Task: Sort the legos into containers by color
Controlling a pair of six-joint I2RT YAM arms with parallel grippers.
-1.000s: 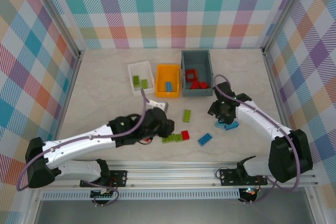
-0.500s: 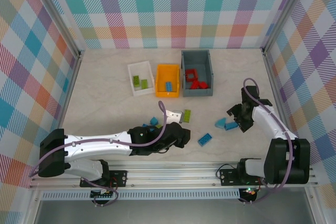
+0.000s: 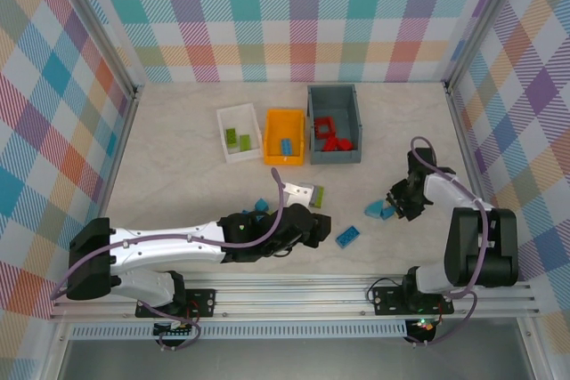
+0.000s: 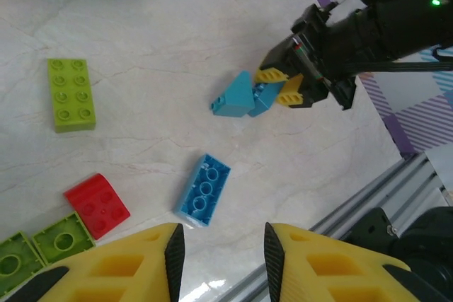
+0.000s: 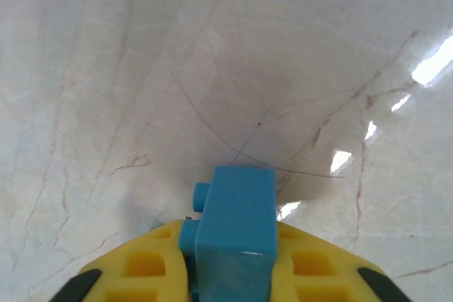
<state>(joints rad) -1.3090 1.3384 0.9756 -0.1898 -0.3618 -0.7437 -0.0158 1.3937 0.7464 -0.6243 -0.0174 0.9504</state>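
The right gripper is clamped on a blue brick well right of the orange bin. The brick is probably light, stiff and slick, best pinched across its flat sides. The left gripper stands apart, empty.

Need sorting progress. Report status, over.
Left claw open, empty, near loose blue brick. Right claw shut on blue lego. Cyan wedge right beside it.

The pale marbled table carries a white bin, an orange bin and a dark grey bin in a row toward its far edge. Nearer the near edge lie a lime green brick, a blue brick, a cyan sloped brick and a red brick.
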